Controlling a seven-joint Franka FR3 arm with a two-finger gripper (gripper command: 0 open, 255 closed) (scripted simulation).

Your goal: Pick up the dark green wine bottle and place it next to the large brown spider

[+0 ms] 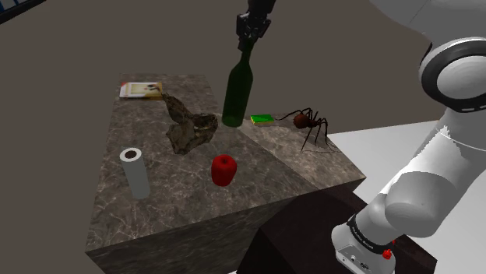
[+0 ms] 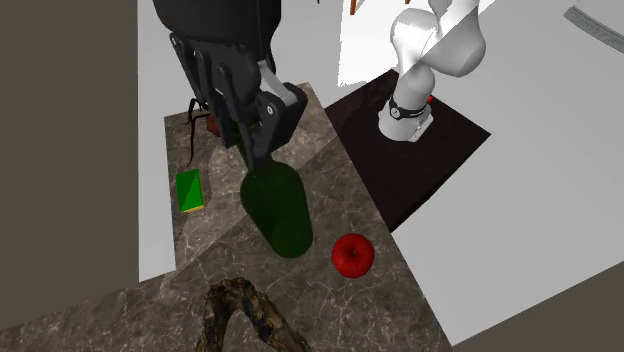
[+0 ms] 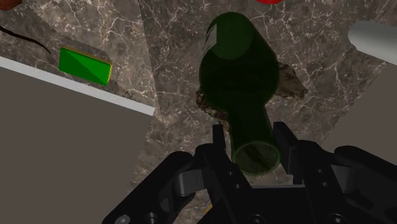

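Observation:
A dark green wine bottle [image 1: 237, 89] [image 2: 278, 208] [image 3: 240, 70] stands roughly upright over the middle of the dark marble counter [image 1: 156, 214]. My gripper [image 1: 248, 43] [image 2: 248, 140] [image 3: 254, 143] is shut on its neck from above, a black finger on each side just below the mouth. I cannot tell whether the base touches the counter. The large brown spider [image 1: 306, 121] [image 2: 195, 120] sits near the counter's edge, to the shoulder view's right of the bottle. A small green box lies between bottle and spider.
The green box [image 1: 262, 118] [image 2: 189, 190] [image 3: 84, 65] lies flat beside the spider. A rough brown rock-like lump [image 1: 187, 124] [image 2: 240, 315] sits just beside the bottle. A red apple [image 1: 223, 170] [image 2: 352, 254], a white roll [image 1: 135, 173] and a book [image 1: 142, 89] stand farther off.

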